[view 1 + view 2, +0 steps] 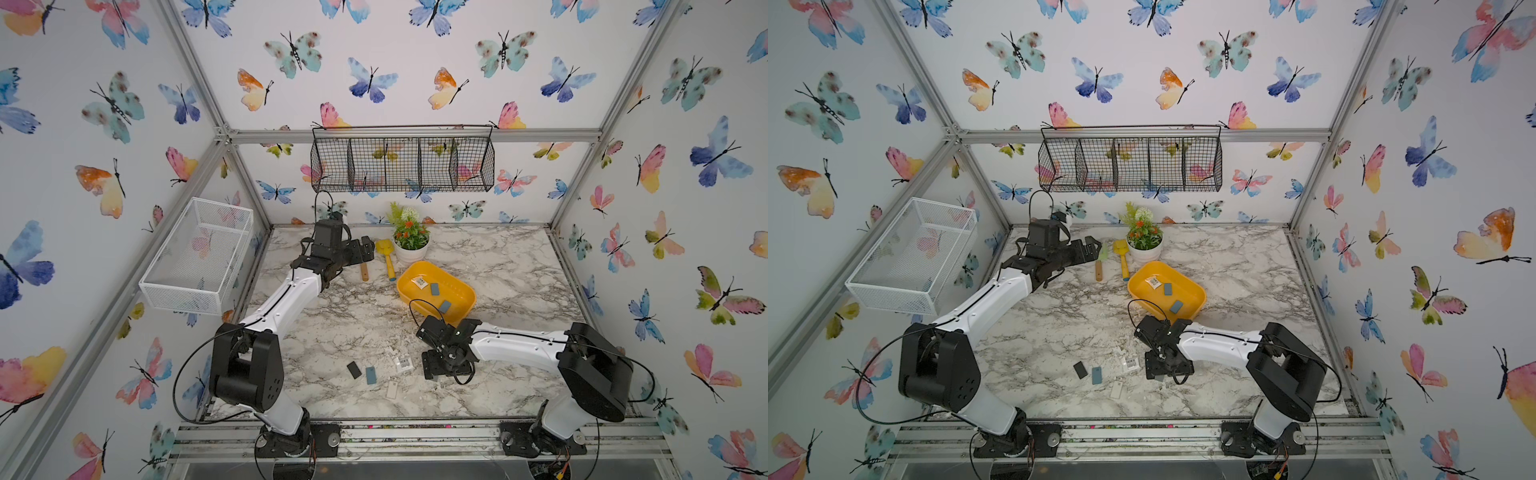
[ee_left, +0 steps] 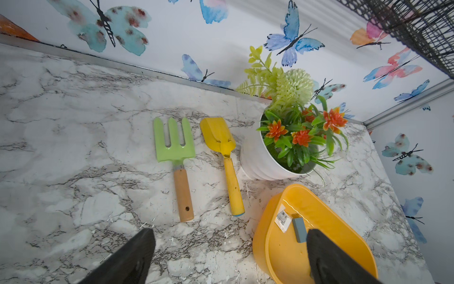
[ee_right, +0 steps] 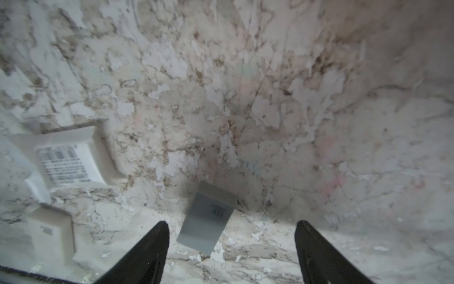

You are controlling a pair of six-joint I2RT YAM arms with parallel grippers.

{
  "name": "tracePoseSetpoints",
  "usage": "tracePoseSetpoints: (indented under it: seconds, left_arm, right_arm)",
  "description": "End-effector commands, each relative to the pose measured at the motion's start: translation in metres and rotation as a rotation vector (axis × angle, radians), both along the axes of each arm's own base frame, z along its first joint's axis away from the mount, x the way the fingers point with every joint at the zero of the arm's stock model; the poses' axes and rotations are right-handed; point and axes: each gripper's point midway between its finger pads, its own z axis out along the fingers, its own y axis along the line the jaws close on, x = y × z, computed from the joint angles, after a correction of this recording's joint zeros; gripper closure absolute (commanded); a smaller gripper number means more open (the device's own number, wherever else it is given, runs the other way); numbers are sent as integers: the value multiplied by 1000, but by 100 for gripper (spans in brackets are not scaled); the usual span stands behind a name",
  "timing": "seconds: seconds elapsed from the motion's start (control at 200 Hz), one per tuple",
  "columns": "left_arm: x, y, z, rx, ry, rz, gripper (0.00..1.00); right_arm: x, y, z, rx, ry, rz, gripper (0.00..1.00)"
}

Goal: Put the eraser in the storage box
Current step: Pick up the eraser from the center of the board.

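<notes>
We record the worktop [image 1: 519,270]: flat, marble-patterned, its surface flaking. The storage box [image 1: 453,279]: shallow yellow plastic, glossy, round-cornered. The left gripper [image 2: 229,231]: jaws wide, empty. The right gripper [image 3: 232,222]: jaws apart, straddling the eraser [image 3: 207,218] without visible contact. That eraser lies flat on the worktop, near the box but outside it: a small matte grey-blue slab. We judge it light, slightly yielding, non-slip; best pinched across its long edges.
</notes>
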Motion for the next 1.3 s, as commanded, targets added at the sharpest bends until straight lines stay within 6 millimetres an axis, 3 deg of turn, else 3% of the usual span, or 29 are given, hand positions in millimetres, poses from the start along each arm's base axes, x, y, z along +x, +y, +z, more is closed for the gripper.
tracePoseSetpoints:
  seconds: [0.0, 0.275, 0.716, 0.816, 0.961, 1.136, 1.291]
  left_arm:
    - [-2, -2, 11, -35, -25, -24, 2]
    - [-2, 0, 10, -38, -25, -23, 2]
    - [0, 2, 6, -35, -17, -20, 2]
    - [0, 2, 4, -30, -12, -21, 2]
    - [1, 2, 1, -27, -7, -20, 2]
    - [3, 3, -6, -18, 8, -19, 2]
    - [6, 4, -4, -19, 4, -24, 2]
  right_arm:
    - [-1, 5, -4, -28, 3, 33, 19]
    - [2, 9, -10, -80, -11, 69, 32]
    - [0, 6, -10, -87, -8, 81, 80]
    - [5, 5, -6, -95, -31, 83, 86]
    - [25, 10, 23, -92, -135, 105, 86]
    - [63, 26, 80, -61, -216, 135, 84]
    - [121, 4, 115, -5, -290, 66, 82]
